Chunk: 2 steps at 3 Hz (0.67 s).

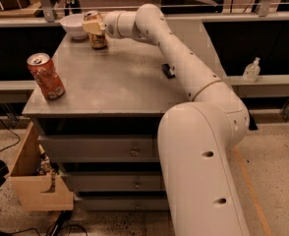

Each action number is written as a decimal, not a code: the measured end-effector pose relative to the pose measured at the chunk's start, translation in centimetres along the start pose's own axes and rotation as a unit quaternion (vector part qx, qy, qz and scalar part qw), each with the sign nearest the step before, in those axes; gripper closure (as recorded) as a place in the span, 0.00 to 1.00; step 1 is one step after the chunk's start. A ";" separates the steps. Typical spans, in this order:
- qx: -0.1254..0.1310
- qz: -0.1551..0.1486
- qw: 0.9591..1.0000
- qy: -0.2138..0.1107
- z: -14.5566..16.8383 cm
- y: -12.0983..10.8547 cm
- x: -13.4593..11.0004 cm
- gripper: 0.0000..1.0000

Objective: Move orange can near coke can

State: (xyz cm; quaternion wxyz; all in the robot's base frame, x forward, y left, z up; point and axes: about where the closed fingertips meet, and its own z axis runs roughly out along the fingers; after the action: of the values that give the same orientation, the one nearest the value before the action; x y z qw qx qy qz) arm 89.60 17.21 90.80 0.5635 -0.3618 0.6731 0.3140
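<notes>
The orange can (98, 36) stands at the far left corner of the bench (120, 85), its silver top showing above the pincer (92, 25). The pincer comes in from the right at the end of the long white arm (184, 58) and is clamped on the can's upper half. One tan fingertip (91, 26) lies across the can's face and hides most of its print. The other fingertip is behind the can and out of sight. The bit of the can's label that shows below is a dark golden band with pale marks, and none of it can be read.

The coke can (46, 76) stands upright near the near left corner, close to the left edge and well apart from the orange can. White lettering-like markings run down its red side, but no word or brand can be made out.

A white bowl (73, 26) sits just beside the orange can, nearer the far left corner. Right of the bench's middle lies a small black object (168, 71), partly covered by the arm and too small to identify. Beyond the bench, on a ledge at the right, stands a clear pump bottle (251, 70) whose label is unreadable. The bench's drawers (130, 151) are partly hidden by the robot's white body (203, 171). A wooden box (36, 191) sits on the floor below the near left corner, and what is inside it cannot be made out.
</notes>
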 end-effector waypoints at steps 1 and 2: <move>0.035 -0.044 0.998 0.031 -2.9 -1.8 -2.1 1.00; 0.060 -0.071 0.994 0.052 -5.3 -2.6 -3.5 1.00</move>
State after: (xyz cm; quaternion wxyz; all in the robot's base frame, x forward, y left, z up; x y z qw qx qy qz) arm 89.39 11.88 95.09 0.5691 -0.3902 0.6916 0.2134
